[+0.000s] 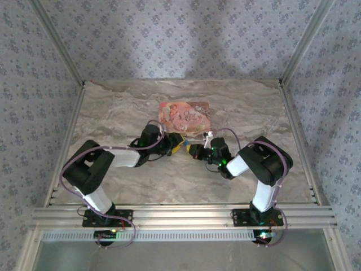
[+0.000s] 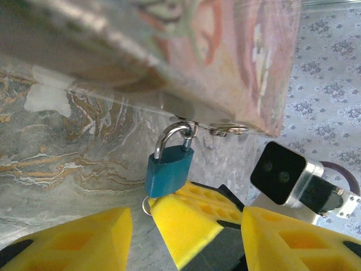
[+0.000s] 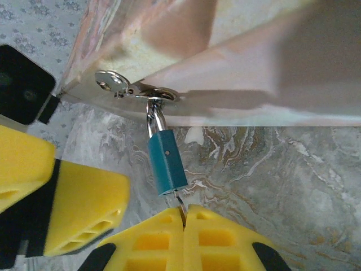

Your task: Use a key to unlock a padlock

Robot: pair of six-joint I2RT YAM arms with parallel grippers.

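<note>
A small teal-blue padlock (image 2: 168,172) (image 3: 167,161) hangs by its steel shackle from the hasp (image 3: 130,87) of the pink illustrated box (image 1: 185,116). My right gripper (image 3: 184,212) is shut just below the padlock's bottom face on the key (image 3: 181,204). The key shows only as a thin metal piece running up into the padlock's base, with a small ring (image 2: 146,206) beside it. My left gripper (image 2: 186,217) is open, its yellow fingers (image 2: 73,243) spread to either side of the right gripper's tips and short of the padlock. Both grippers meet at the box's near edge (image 1: 183,145).
The box lies flat on the marble-patterned table (image 1: 113,107), about mid-table. Patterned walls close the back and both sides. An aluminium rail (image 1: 180,214) runs along the near edge by the arm bases. The right wrist's black camera block (image 2: 279,172) sits close to my left fingers.
</note>
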